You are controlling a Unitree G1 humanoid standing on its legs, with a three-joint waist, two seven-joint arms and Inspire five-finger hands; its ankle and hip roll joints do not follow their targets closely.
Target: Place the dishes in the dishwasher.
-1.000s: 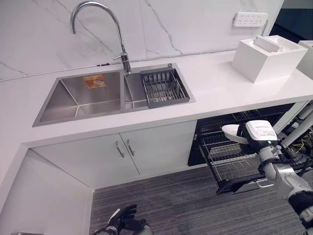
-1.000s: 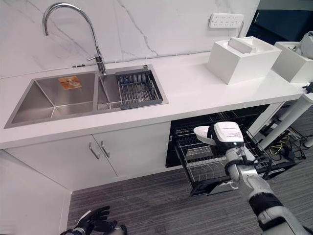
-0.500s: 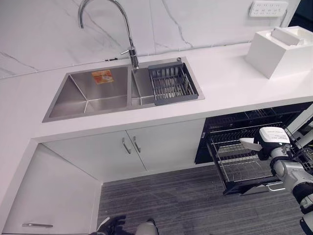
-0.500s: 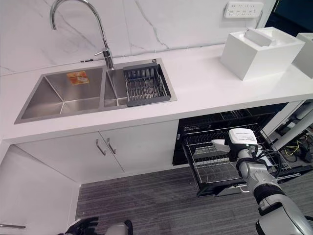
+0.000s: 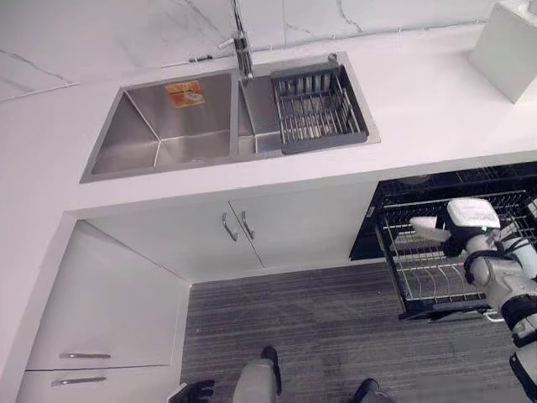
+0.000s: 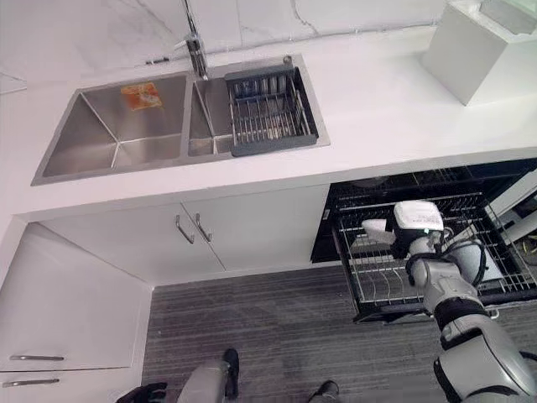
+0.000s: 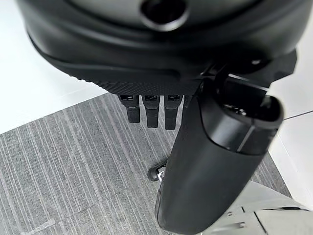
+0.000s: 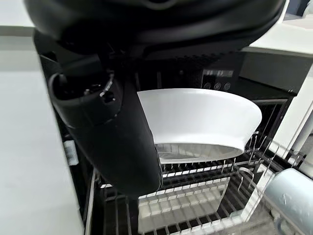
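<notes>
Right robot hand (image 5: 471,220) is clamped on a white bowl (image 8: 200,122), thumb over the rim nearest the wrist, bowl held tipped steeply on its side and hanging just above the pulled-out dishwasher rack (image 5: 436,273). My read: a rim pinch keeps the bowl's underside free so it can go down between the wire tines without the robot hand fouling them. From the wrist camera the bowl's lower edge looks just clear of the wires, not yet resting on them, so I'd call this the lowering step, release not done. The rack is drawn out from under the desk (image 5: 419,117) over the grey floor (image 5: 319,336), which is why the arm reaches in from the front instead of into the dark dishwasher cavity (image 6: 403,189). Likely need next: settle the bowl into a slot before letting go; a drop onto tine tips could leave it rocking. Up on the desk, the double sink (image 5: 168,126) has an orange-labelled item (image 5: 185,92) in the left basin and a dark drying basket (image 5: 319,105) over the right one; can't tell if any dishes are left in the basket. White box (image 6: 491,46) sits at the far right. Left robot hand (image 7: 151,110) hangs idle low over the floor, fingers relaxed, holding nothing.
</notes>
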